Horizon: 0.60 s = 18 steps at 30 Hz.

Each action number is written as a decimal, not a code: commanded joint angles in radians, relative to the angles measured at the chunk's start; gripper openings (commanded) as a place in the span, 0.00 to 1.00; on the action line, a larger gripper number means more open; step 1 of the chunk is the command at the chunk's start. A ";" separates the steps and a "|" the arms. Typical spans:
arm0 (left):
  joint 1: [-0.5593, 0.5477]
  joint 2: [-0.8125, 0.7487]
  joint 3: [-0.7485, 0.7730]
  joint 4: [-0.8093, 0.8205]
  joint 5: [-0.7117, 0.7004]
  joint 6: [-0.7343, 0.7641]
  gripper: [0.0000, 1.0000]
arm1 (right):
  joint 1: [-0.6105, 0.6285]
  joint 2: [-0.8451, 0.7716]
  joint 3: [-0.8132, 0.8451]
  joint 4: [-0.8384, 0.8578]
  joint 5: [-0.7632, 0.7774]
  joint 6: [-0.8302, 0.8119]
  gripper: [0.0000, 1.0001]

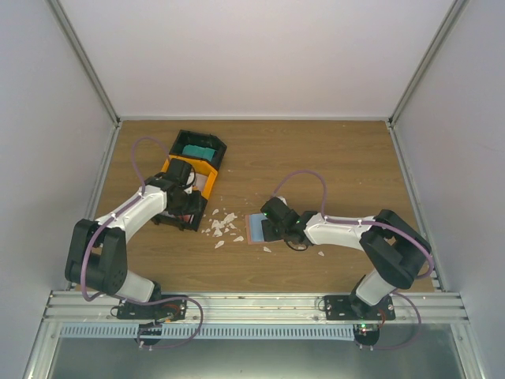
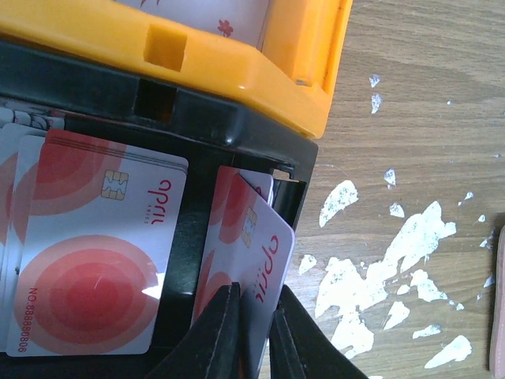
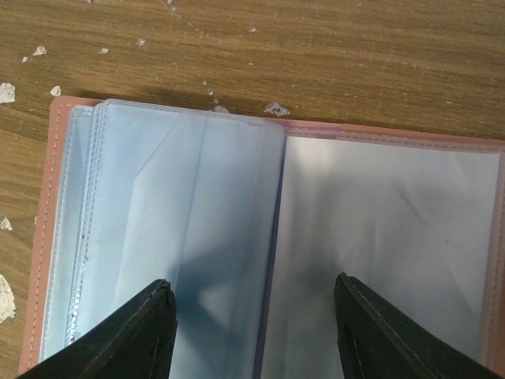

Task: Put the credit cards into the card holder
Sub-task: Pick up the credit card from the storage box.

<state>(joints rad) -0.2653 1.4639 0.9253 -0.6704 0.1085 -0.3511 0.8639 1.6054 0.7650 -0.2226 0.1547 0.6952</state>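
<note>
In the left wrist view my left gripper (image 2: 254,312) is closing on the lower edge of a pale credit card (image 2: 259,229) with red circles. The card stands tilted at the corner of a black bin (image 2: 237,142). More cards of the same look (image 2: 95,260) lie in that bin. From above, the left gripper (image 1: 188,207) is at this bin. The card holder (image 3: 394,134) lies open on the table with a pink rim and clear sleeves (image 3: 181,205). My right gripper (image 3: 252,296) is open over it, one finger on each page. From above, the holder (image 1: 254,229) shows just left of the right gripper (image 1: 268,229).
An orange bin (image 1: 183,167) and a black bin with teal cards (image 1: 199,148) stand behind the left gripper. White scraps (image 1: 222,225) are scattered on the wood between the bins and the holder. Grey walls close in the table on three sides.
</note>
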 commanded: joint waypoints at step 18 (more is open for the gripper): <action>-0.006 -0.105 0.019 -0.054 -0.085 -0.027 0.03 | 0.000 0.052 -0.038 -0.040 -0.085 0.010 0.56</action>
<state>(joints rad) -0.2649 1.3949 0.9257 -0.7059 0.0620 -0.3588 0.8639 1.6054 0.7650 -0.2222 0.1543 0.6952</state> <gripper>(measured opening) 0.056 0.557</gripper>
